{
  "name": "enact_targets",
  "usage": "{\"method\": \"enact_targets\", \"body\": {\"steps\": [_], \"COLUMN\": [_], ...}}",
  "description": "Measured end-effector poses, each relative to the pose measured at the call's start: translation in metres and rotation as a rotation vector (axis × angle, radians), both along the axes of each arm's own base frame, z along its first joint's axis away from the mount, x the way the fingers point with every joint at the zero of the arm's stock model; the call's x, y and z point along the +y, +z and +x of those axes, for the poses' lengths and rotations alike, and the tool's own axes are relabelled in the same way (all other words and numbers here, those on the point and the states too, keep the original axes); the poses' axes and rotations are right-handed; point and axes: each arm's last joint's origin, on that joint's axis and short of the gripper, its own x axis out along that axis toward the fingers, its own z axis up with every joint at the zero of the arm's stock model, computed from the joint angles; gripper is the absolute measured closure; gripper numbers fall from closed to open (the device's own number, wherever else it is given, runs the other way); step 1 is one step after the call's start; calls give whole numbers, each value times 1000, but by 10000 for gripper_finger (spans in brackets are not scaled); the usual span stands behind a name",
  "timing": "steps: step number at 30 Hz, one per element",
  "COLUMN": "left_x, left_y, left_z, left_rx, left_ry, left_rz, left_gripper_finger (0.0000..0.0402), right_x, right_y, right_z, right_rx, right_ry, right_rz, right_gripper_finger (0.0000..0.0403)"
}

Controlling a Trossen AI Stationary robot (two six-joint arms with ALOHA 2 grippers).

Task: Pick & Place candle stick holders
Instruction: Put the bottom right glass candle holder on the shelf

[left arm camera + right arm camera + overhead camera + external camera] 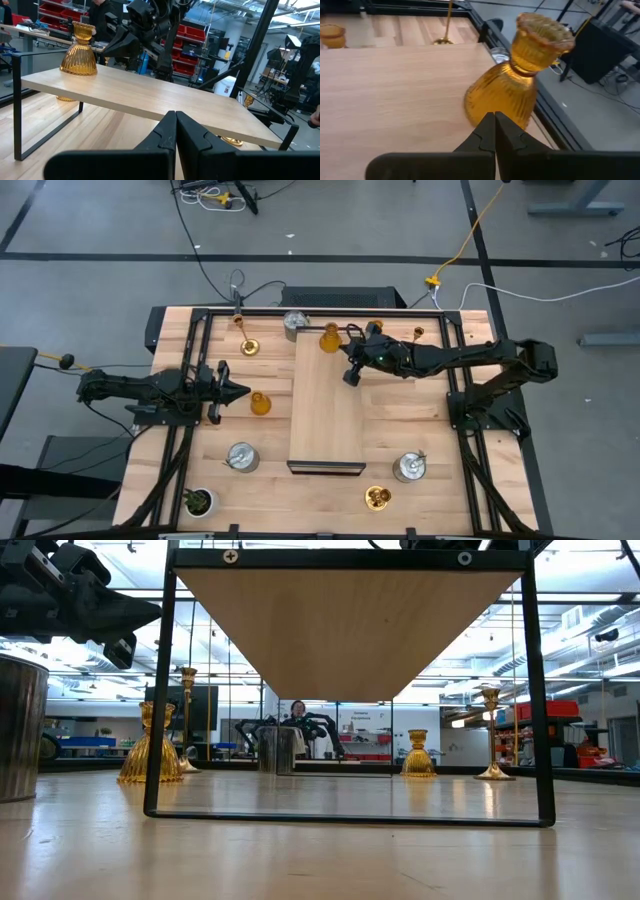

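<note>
Two grippers, both with fingers pressed together, holding nothing. My left gripper (238,390) sits at 9 o'clock, just beside an amber holder (260,403) on the table (330,490). My right gripper (351,376) hovers over the raised shelf (325,410), near the amber holder (330,338) at 12 o'clock.

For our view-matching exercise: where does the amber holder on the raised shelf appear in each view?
High: amber holder at the shelf's far end.
Low: not visible, above the shelf board.
Left wrist: holder on shelf's far corner.
Right wrist: holder close, centre.
Landmark: the shelf.
</note>
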Motion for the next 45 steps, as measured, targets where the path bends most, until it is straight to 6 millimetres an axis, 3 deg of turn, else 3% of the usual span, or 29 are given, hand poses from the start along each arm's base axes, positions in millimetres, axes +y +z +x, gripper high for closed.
{"method": "enact_targets", "body": {"steps": [28, 45], "left_x": [0, 0], "left_y": [0, 0], "left_z": [0, 0], "left_rx": [0, 0], "left_ry": [0, 0], "left_rz": [0, 0], "left_gripper_finger": [392, 392], "right_x": [-24, -24], "right_y": [0, 1], "right_z": [-3, -2], "right_rx": [-23, -27], "right_ry": [-22, 47], "right_rz": [32, 23], "right_gripper_finger": [403, 403]}}
